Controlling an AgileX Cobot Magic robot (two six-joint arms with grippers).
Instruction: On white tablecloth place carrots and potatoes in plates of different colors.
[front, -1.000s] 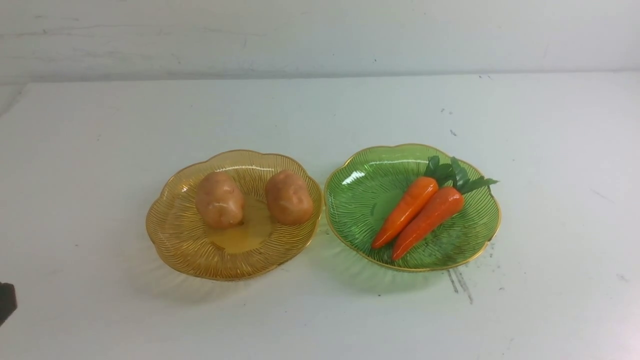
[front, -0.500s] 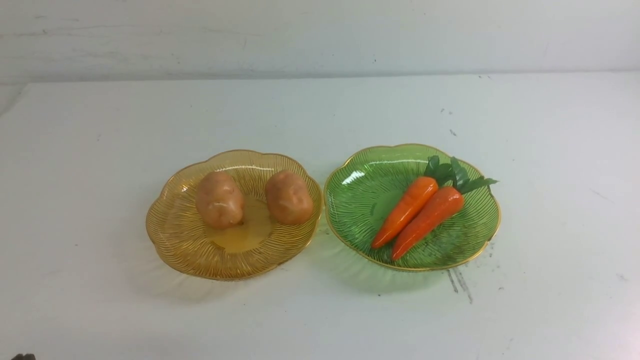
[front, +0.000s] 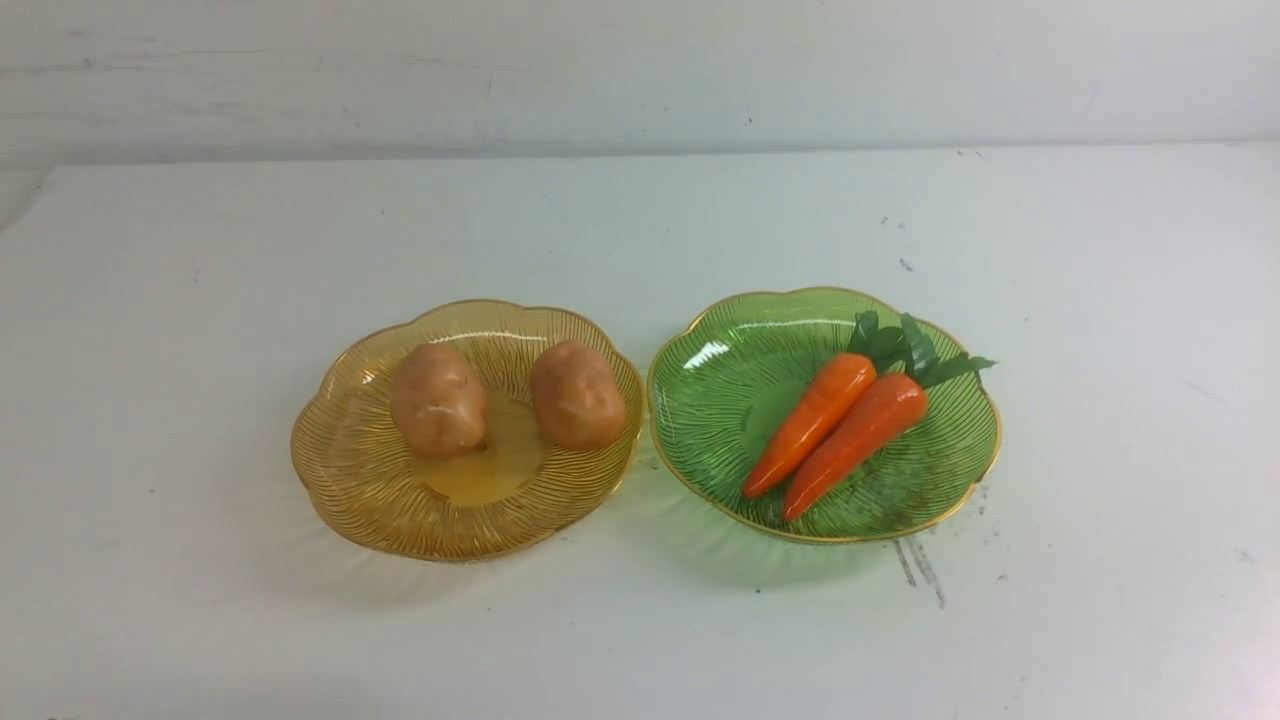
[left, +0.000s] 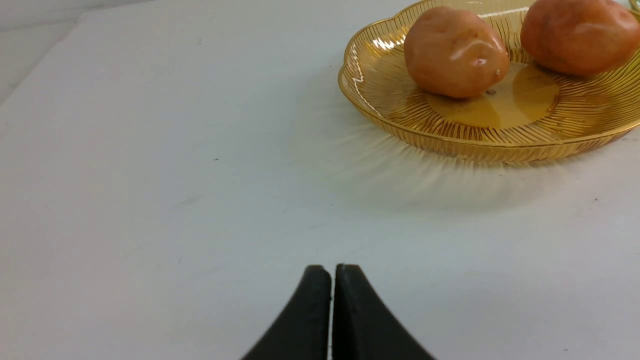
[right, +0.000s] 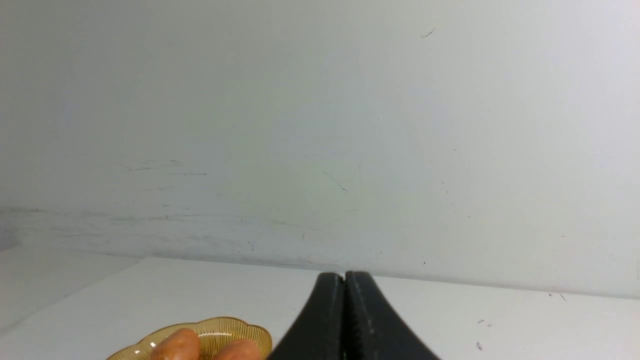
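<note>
Two tan dimpled toy potatoes (front: 505, 397) in the amber-yellow ribbed plate (front: 360, 480), two glossy orange toy carrots (front: 835, 428) side by side in the green ribbed plate (front: 720, 390), rims nearly touching mid-cloth on the scuffed white tablecloth (front: 200, 250), black left gripper (left: 332, 270) clenched empty near the cloth's front-left edge, right gripper (right: 345, 277) likewise clenched, facing the plain white wall (right: 320, 125).

No legible text or labels.

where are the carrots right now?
Front view: both carrots lie side by side in the green plate on the robot's right, leafy tops toward the far rim, next to the amber plate holding the potatoes.
</note>
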